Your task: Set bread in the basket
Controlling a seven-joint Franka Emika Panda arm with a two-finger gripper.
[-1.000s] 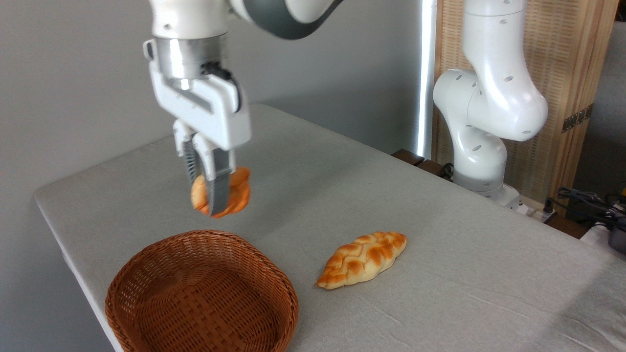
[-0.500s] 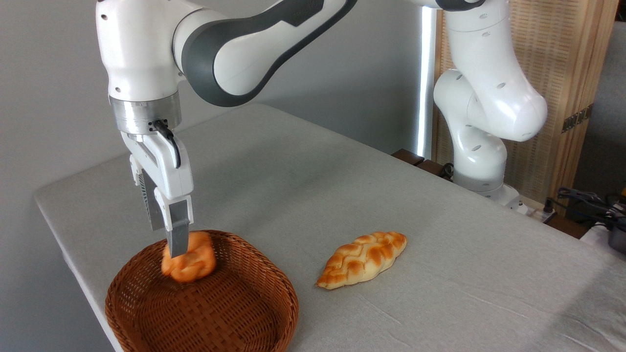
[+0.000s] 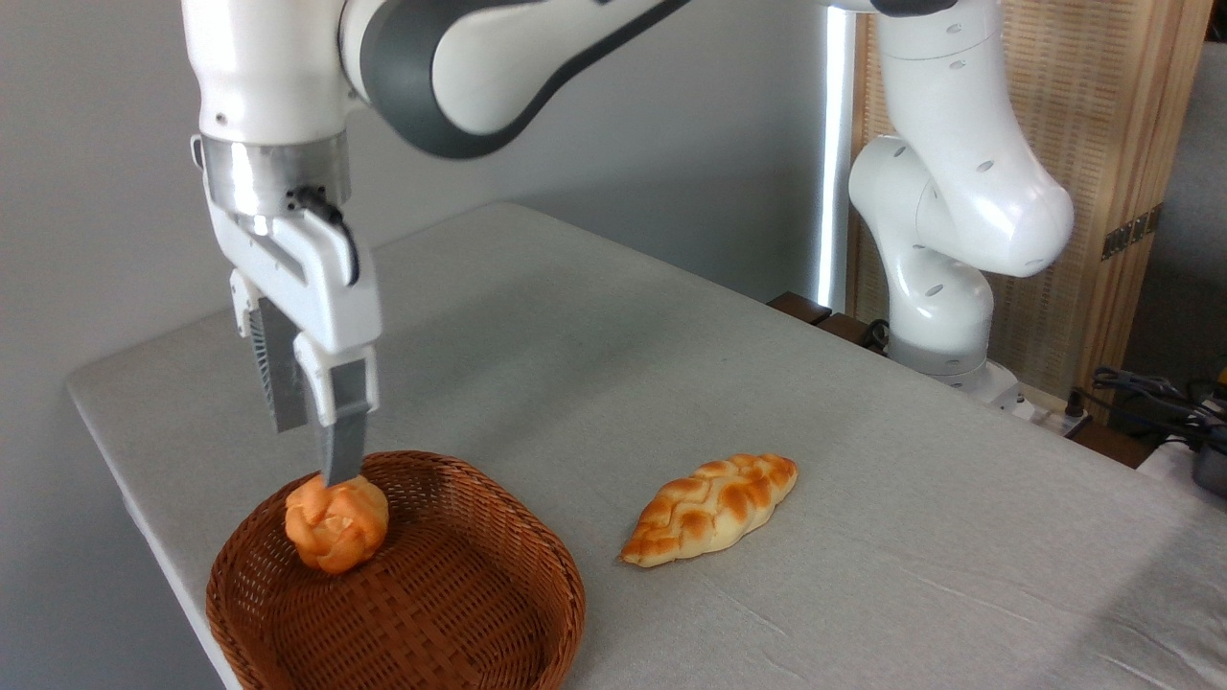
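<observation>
The basket (image 3: 460, 594) is cut off by the lower edge. The bread (image 3: 335, 523) is seen inside it, just beneath the tool (image 3: 309, 452), whose fingers are spread apart and hold nothing. A braided loaf (image 3: 710, 508) lies on the counter (image 3: 863, 460), well to the tool's right.

My arm (image 3: 959, 192): glossy white rounded shells, dark grey band at one joint, small oval recessed holes along the casing. Brushed metal ring at my wrist, short black cable looping there. My gripper (image 3: 312, 446): white body, grey fingers (image 3: 342, 443), ribbed pad.
</observation>
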